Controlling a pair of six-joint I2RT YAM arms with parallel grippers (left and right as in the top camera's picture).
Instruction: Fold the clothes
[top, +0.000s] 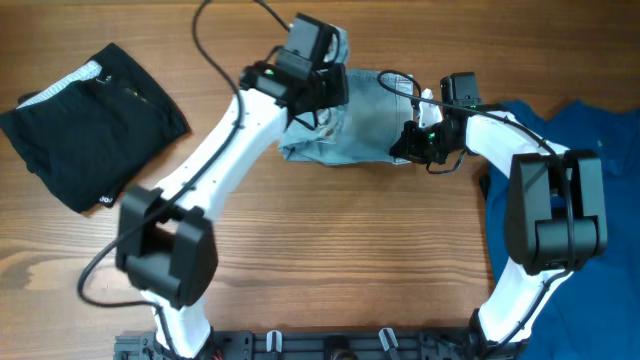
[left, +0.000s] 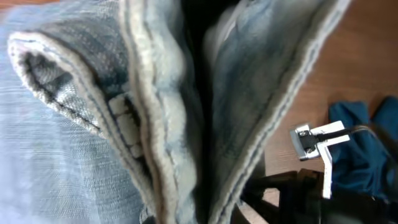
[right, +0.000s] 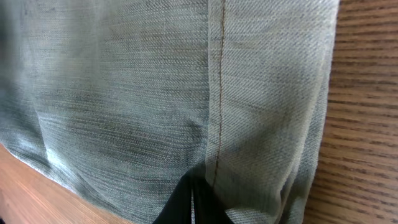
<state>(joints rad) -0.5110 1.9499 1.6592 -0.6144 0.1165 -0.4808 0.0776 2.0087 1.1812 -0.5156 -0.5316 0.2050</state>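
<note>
Right hand (top: 409, 144) pinching pale denim shorts (top: 365, 115) at seamed edge, left hand (top: 322, 95) grip unclear, cuffs bunched

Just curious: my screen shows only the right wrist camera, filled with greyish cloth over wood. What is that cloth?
Observer: Overhead, it is pale denim shorts, bunched at the far middle of the table.
Operator: Is anything else lying around?
Observer: A black garment lies flat at the far left.
Operator: Where is the other arm?
Observer: The left end effector sits over the shorts' left end, its camera close on a cuffed hem.
</note>
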